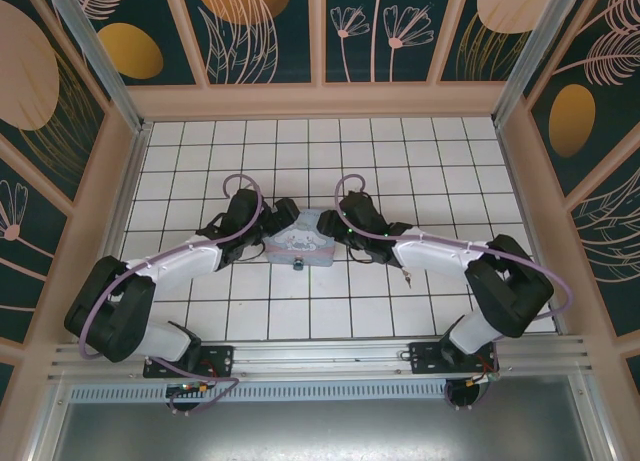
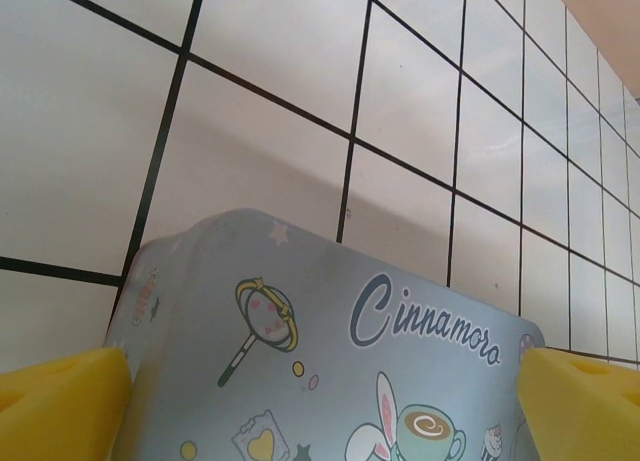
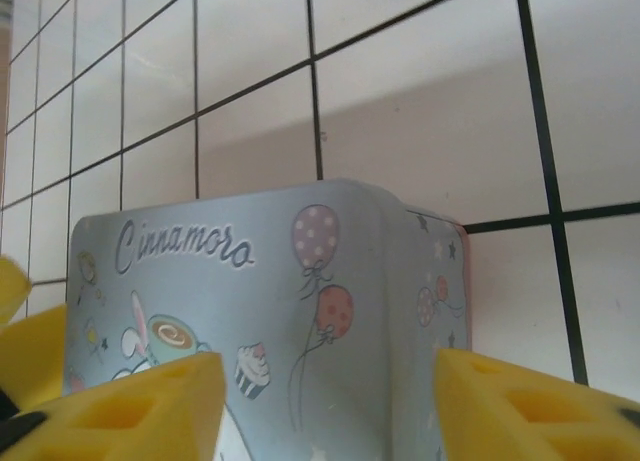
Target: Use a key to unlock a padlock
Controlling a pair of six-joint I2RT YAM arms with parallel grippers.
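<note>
Left pincer gaped astride the pastel-blue cartoon tin box; right pincer's grip there was unclear; tiny bluish padlock barely discernible beside it.

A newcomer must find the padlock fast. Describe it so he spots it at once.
Find the pastel cartoon tin in the middle of the white tiled table. At its near edge sits the padlock: tiny and dark bluish, unlike the pale tin.
</note>
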